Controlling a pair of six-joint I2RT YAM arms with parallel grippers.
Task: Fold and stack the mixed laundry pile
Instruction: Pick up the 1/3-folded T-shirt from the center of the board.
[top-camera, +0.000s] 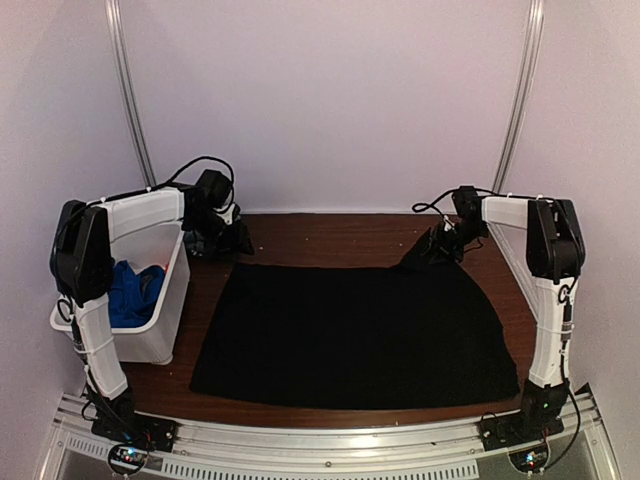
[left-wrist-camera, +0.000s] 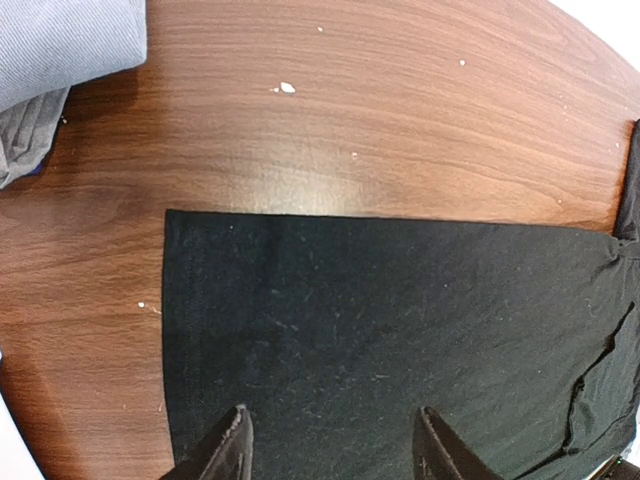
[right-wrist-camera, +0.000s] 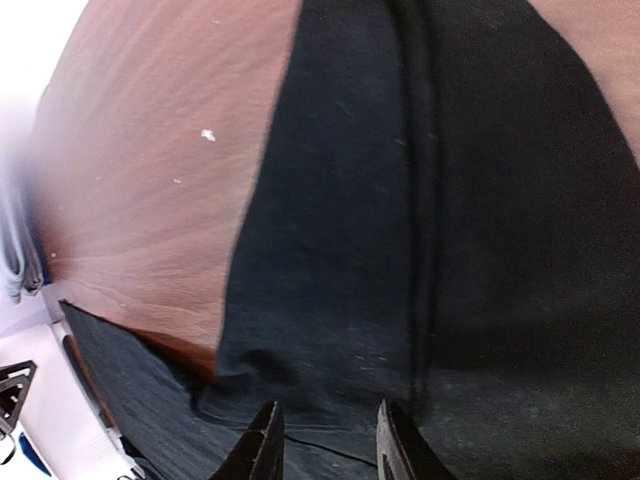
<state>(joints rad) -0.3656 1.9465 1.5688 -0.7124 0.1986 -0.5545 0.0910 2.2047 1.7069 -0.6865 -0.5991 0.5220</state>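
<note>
The black cloth lay flat and lint-flecked across the middle of the worktop, its far right corner drawn up in a peak at the right gripper. Its fingers stood partly closed about the fabric; whether they pinched it could not be told. The left gripper hung spread wide over the far left corner. Royal-blue fabric sat half hidden in the white bin at the left edge.
</note>
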